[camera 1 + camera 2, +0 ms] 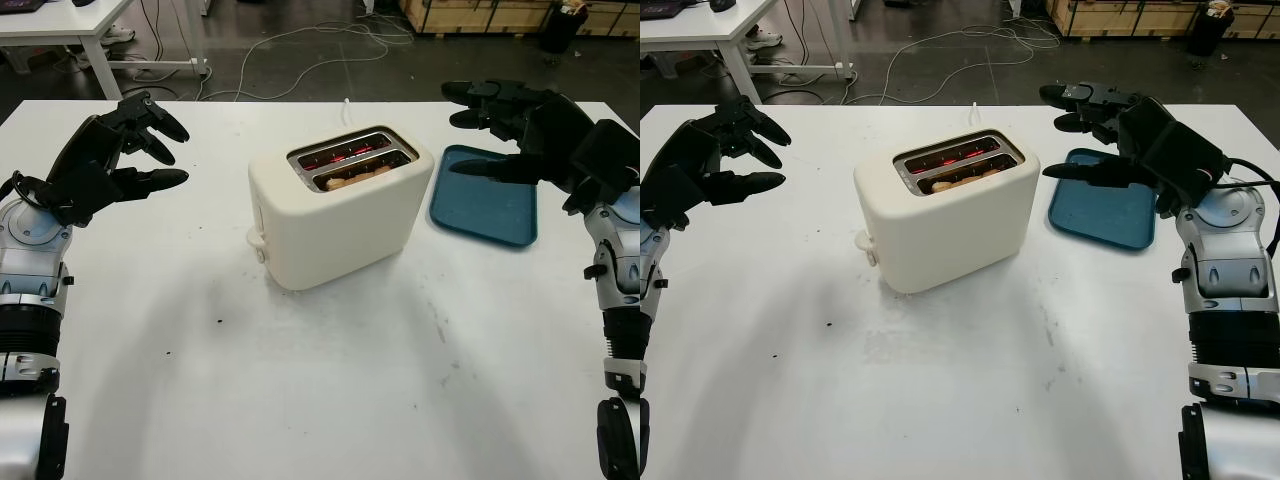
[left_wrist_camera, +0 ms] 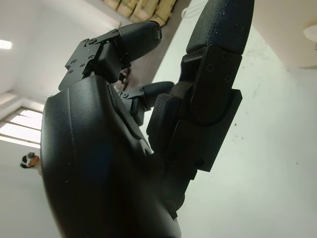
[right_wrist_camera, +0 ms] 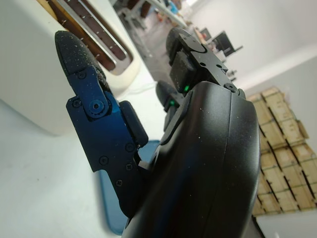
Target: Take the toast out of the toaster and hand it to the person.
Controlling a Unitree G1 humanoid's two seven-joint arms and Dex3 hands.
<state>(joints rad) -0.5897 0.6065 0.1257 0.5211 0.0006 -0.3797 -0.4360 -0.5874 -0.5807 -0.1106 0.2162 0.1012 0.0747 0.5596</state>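
A cream two-slot toaster (image 1: pixel 335 210) stands in the middle of the white table (image 1: pixel 330 400). Its far slot glows red inside. The toast (image 1: pixel 358 178) sits low in the near slot, only its top edge showing. My left hand (image 1: pixel 135 150) is open, raised above the table well to the left of the toaster. My right hand (image 1: pixel 495 125) is open too, held up to the right of the toaster above the far edge of a blue tray. In the right wrist view the toaster (image 3: pixel 39 74) lies just beyond my thumb.
A blue tray (image 1: pixel 487 205) lies flat on the table right of the toaster. A white cord (image 1: pixel 346 106) runs off the table's far edge behind the toaster. Beyond the table are a dark floor with cables, a white desk (image 1: pixel 70 25) and wooden crates (image 1: pixel 480 12).
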